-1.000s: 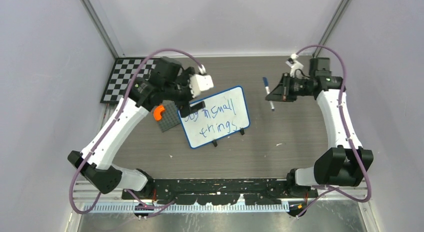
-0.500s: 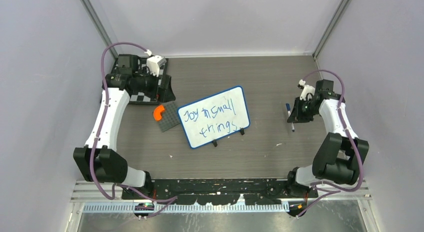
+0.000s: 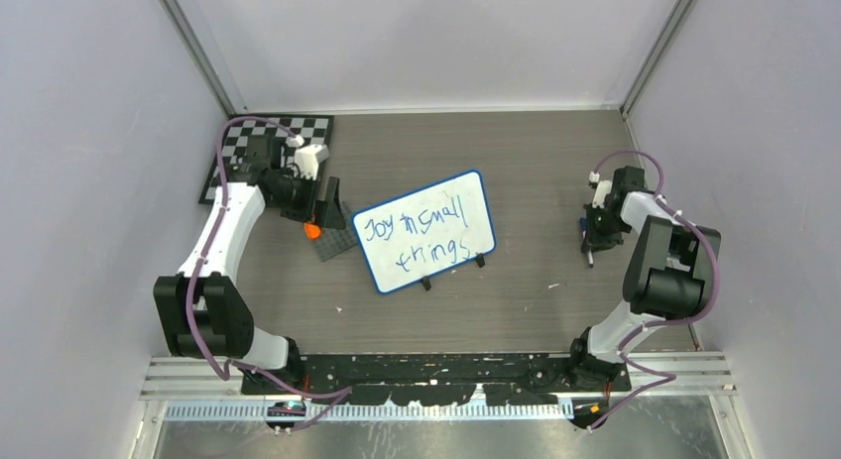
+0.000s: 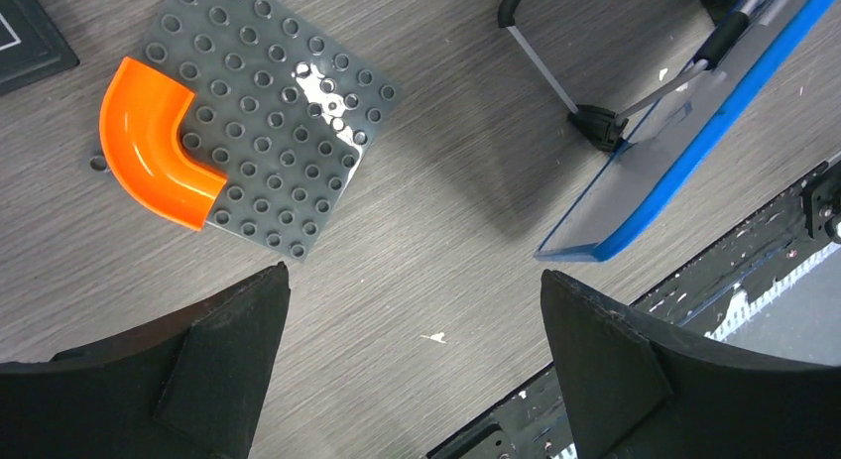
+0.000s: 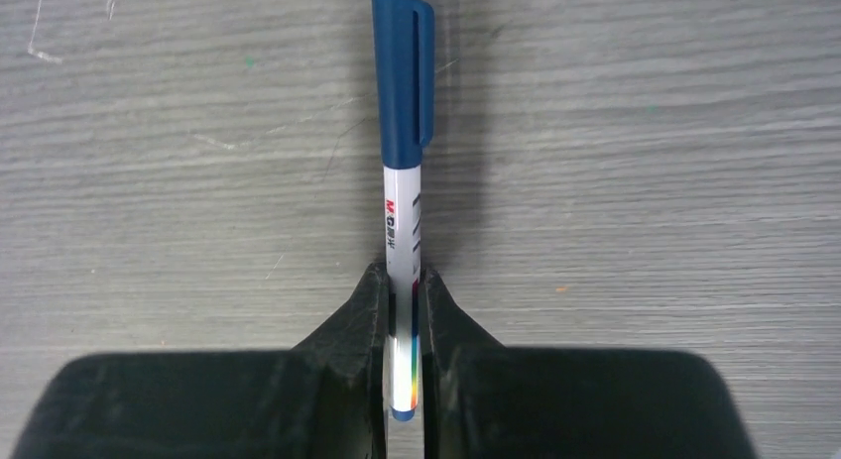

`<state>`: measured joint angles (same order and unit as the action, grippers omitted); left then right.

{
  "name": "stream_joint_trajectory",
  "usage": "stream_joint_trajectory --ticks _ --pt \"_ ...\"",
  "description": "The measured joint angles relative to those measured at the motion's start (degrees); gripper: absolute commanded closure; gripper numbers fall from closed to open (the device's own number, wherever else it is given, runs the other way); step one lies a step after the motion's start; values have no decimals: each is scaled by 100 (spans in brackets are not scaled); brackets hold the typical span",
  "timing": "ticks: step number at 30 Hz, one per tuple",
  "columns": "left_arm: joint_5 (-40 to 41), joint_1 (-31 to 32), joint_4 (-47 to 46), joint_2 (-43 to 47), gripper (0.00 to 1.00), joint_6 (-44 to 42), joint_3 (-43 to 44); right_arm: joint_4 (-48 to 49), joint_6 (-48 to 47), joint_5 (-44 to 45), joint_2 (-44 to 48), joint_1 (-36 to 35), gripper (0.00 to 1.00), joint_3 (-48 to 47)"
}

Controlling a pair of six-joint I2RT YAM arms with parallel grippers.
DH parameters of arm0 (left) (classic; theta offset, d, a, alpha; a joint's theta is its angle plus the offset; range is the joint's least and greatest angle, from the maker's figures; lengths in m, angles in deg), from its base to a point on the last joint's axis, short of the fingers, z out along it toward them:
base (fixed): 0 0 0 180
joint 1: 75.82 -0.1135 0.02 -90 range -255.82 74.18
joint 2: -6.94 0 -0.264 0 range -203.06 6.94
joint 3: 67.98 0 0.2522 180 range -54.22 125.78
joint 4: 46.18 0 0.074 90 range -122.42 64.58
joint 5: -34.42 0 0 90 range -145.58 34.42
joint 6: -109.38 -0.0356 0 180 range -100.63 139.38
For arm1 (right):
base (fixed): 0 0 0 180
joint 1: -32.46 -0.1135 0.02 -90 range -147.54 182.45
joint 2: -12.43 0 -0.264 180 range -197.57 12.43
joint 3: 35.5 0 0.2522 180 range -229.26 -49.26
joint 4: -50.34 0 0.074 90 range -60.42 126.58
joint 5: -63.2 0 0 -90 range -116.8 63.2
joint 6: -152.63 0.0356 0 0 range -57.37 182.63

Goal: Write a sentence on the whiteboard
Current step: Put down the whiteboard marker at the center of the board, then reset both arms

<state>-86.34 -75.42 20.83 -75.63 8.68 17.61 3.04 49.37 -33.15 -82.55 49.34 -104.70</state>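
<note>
The whiteboard (image 3: 428, 231), white with a blue frame and two black feet, stands at the table's middle. The sentence (image 3: 417, 233) is on it in blue, in two lines, about "Joy in small things". The board's blue edge shows in the left wrist view (image 4: 684, 152). My left gripper (image 3: 319, 209) is open and empty, left of the board, over the grey studded plate (image 4: 268, 112). My right gripper (image 3: 591, 243) is shut on a white marker with a blue cap (image 5: 403, 162), low over the table at the right. The marker also shows in the top view (image 3: 589, 251).
An orange curved piece (image 4: 154, 142) sits on the grey studded plate (image 3: 335, 233). A black-and-white checkerboard (image 3: 233, 147) lies at the back left. The black rail (image 3: 436, 365) runs along the near edge.
My left arm swung away from the board to the back left, then came down over the grey plate. My right arm carried the marker from the board's right side down to the table at the right.
</note>
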Motion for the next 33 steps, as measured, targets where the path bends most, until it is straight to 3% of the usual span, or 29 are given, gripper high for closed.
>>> stream_joint_trajectory --ticks 13,19,25,33 --pt "-131 -553 -72 0 0 -2 -197 -92 -2 122 -17 -4 37 -94" --pt "-385 -1069 -24 9 0 -33 -173 -752 79 -221 627 -4 21 -562" --pt "-529 -1547 243 258 0 -243 -160 -1119 361 -953 1757 -4 19 -1097" --pt "-444 -1602 422 1117 0 -470 -765 -1320 713 -1478 2715 -7 19 -715"
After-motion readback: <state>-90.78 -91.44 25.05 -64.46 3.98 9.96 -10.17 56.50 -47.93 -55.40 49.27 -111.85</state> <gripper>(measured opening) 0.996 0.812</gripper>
